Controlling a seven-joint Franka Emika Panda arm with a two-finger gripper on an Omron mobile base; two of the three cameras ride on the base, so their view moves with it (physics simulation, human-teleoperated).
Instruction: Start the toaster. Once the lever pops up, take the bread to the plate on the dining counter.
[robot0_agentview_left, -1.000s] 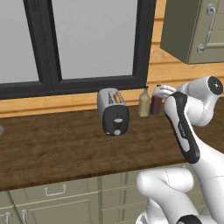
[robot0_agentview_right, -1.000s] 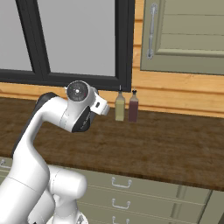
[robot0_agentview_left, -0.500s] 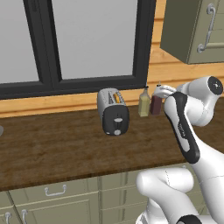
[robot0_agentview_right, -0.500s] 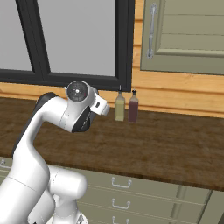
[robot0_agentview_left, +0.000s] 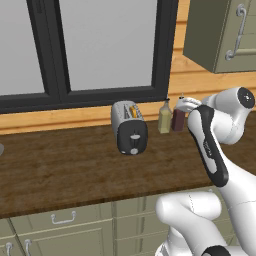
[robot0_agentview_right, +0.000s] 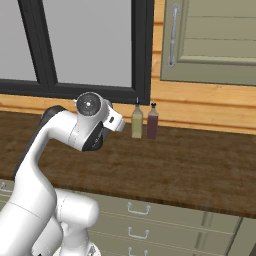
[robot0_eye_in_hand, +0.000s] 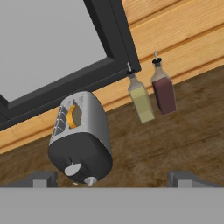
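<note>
Toaster (robot0_eye_in_hand: 81, 138) with bread (robot0_eye_in_hand: 73, 116) ahead-left of wide-apart fingers (robot0_eye_in_hand: 43, 179), untouched, beside 2 bottles (robot0_eye_in_hand: 141, 99).

You see a silver toaster (robot0_agentview_left: 129, 127) with a black end panel, golden-tan bread (robot0_eye_in_hand: 74, 116), and olive (robot0_agentview_left: 164, 119) and maroon (robot0_agentview_left: 178, 119) bottles.

Black-framed window (robot0_agentview_left: 100, 50), pale wood wall, dark wood worktop (robot0_agentview_left: 75, 175), olive drawered cabinets (robot0_agentview_right: 165, 225), upper cupboard (robot0_agentview_right: 210, 40)

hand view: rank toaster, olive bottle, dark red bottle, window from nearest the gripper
1. toaster, lower left, just ahead of the gripper.
2. olive bottle and dark red bottle, side by side: too close to call.
3. window, behind them.
</note>
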